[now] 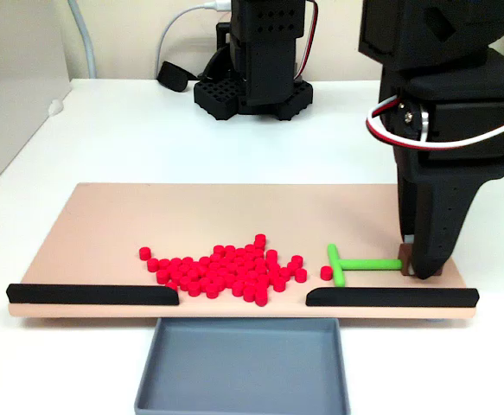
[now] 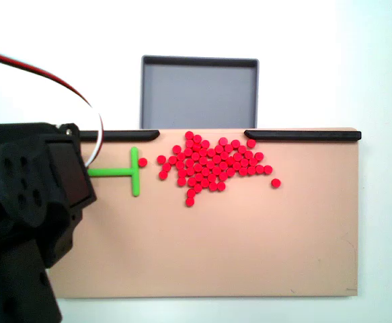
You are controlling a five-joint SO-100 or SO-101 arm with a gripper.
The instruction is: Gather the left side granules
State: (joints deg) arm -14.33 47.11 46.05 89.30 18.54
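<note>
A pale peach board [image 1: 105, 216] lies on a white bench [image 1: 105, 130]. On it sits a loose pile of granules [image 1: 226, 270]: dozens of tiny bright red pellets, short and cylindrical, all the same, with flat round tops. In a fixed view from the front they spread across the board's middle, close to its near edge, mostly one layer deep and touching each other. A few lie at the fringe, and one pellet [image 1: 326, 273] rests apart on the right, just beside the crossbar of a green T-shaped tool [image 1: 355, 263].

In a fixed view from above, the same pile [image 2: 212, 165] sits near the board's far edge, with one stray [image 2: 276, 183] at its right and one [image 2: 142, 162] at its left beside the tool [image 2: 134, 171].

Two black rails [image 1: 92, 295] [image 1: 392, 297] run along the board's near edge in the front view, with a gap between them. Below that gap stands a shallow grey tray [image 1: 243, 367]. The pile lies behind the gap and the inner end of the left rail.

The black arm reaches down at the right in the front view. Its pincer [image 1: 420, 264] is closed on the far end of the tool's stem, tips down at the board. The tool lies flat, crossbar toward the granules.

The arm's black base [image 1: 252, 86] stands at the back of the bench.
</note>
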